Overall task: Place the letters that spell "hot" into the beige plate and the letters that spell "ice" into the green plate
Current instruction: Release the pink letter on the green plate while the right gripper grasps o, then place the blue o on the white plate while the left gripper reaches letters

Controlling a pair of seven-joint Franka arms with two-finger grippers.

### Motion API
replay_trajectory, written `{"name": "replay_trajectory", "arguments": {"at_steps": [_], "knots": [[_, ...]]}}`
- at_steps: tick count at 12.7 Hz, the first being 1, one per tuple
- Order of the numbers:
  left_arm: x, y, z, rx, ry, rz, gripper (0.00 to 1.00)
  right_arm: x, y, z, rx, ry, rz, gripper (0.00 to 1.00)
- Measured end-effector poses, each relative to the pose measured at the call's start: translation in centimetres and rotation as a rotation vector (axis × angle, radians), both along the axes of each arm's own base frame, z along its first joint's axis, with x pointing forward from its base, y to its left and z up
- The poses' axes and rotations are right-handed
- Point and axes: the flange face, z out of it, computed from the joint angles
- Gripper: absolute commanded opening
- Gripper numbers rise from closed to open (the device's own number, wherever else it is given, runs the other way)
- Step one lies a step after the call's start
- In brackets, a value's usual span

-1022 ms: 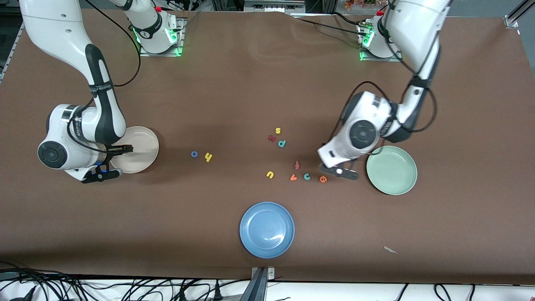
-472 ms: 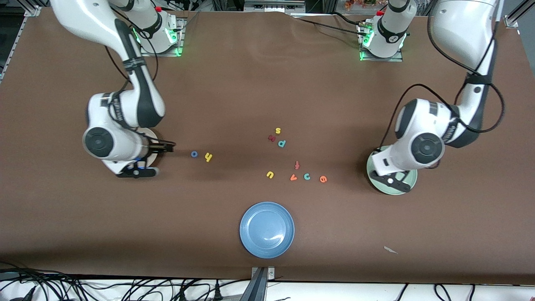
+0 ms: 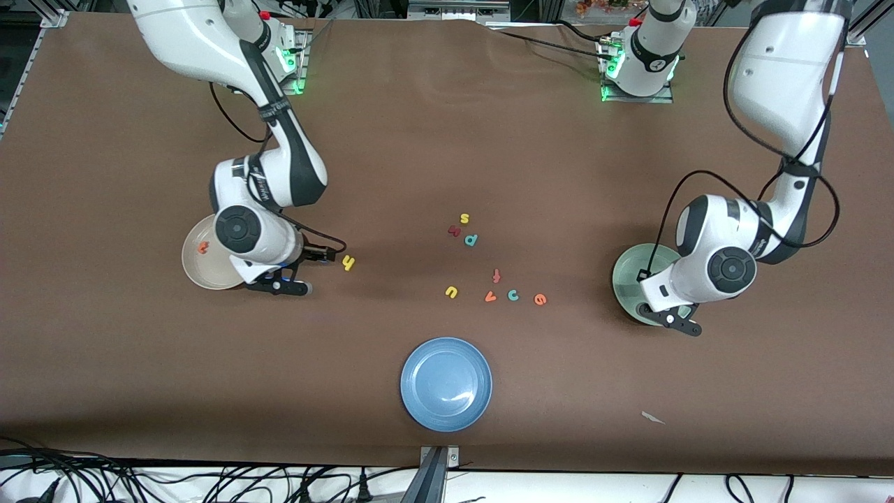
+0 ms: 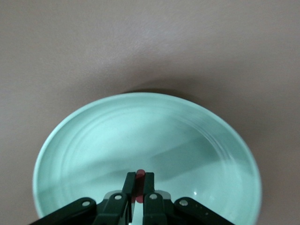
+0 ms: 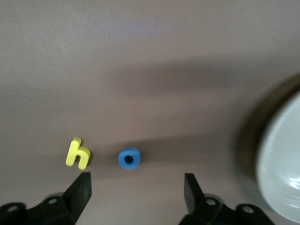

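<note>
My left gripper (image 3: pixel 672 318) hangs over the green plate (image 3: pixel 626 279), at about the plate's middle. In the left wrist view the left gripper (image 4: pixel 139 181) is shut on the dark red i (image 4: pixel 140 172) above the green plate (image 4: pixel 93 140). My right gripper (image 3: pixel 323 256) is low beside the beige plate (image 3: pixel 199 269), which holds the orange t (image 3: pixel 204 247). It stands open (image 5: pixel 137 180) with the blue o (image 5: pixel 129 158) just ahead of its fingertips and the yellow h (image 5: pixel 78 153) beside that. The o is hidden in the front view; the h (image 3: pixel 348 263) shows. The teal c (image 3: pixel 513 295) and orange e (image 3: pixel 539 299) lie mid-table.
A blue plate (image 3: pixel 445 383) sits near the front edge. Other loose letters lie mid-table: a yellow u (image 3: pixel 451 292), an orange v (image 3: pixel 490 297), an f (image 3: pixel 496 275), a teal p (image 3: pixel 471 239), a yellow s (image 3: pixel 464 219) and a dark red one (image 3: pixel 455 230).
My right arm swung off the beige plate toward the o and h, uncovering the t in the plate. My left arm carried the i from beside the e to over the green plate.
</note>
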Motion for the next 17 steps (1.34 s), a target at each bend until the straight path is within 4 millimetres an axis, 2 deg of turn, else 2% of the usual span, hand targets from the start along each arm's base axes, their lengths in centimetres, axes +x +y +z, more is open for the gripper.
{"name": "replay_trajectory", "arguments": {"at_steps": [1, 2, 4, 7, 9, 12, 13, 15, 17], "knots": [[0.1, 0.4, -0.9, -0.004, -0.004, 0.005, 1.00, -0.6, 0.3, -1.4, 0.001, -0.013, -0.009, 0.87], [0.3, 0.5, -0.6, -0.005, -0.011, 0.005, 1.00, -1.2, 0.3, -2.5, 0.001, -0.021, -0.014, 0.86], [0.5, 0.5, -0.3, -0.006, -0.017, 0.005, 1.00, -1.8, 0.0, -3.9, -0.002, -0.028, -0.017, 0.72], [1.0, -0.8, 2.3, -0.011, -0.029, -0.011, 1.00, -2.0, -0.1, -4.2, -0.003, -0.028, -0.018, 0.53], [1.0, -3.9, 5.4, -0.032, -0.057, -0.054, 1.00, -2.1, -0.1, -4.4, -0.003, -0.028, -0.017, 0.49], [0.9, -10.5, 9.2, -0.057, -0.093, -0.142, 1.00, -2.1, 0.2, -4.4, 0.002, -0.040, -0.013, 0.49], [0.8, -12.8, 9.8, -0.062, -0.104, -0.175, 1.00, -2.2, 0.3, -4.5, 0.004, -0.044, -0.012, 0.46], [0.7, -16.6, 10.2, -0.071, -0.121, -0.226, 1.00, -2.2, 0.4, -4.5, 0.004, -0.047, -0.011, 0.28], [0.7, -19.6, 9.1, -0.080, -0.119, -0.268, 1.00, -2.2, 0.5, -4.3, 0.007, -0.051, -0.010, 0.15]]}}
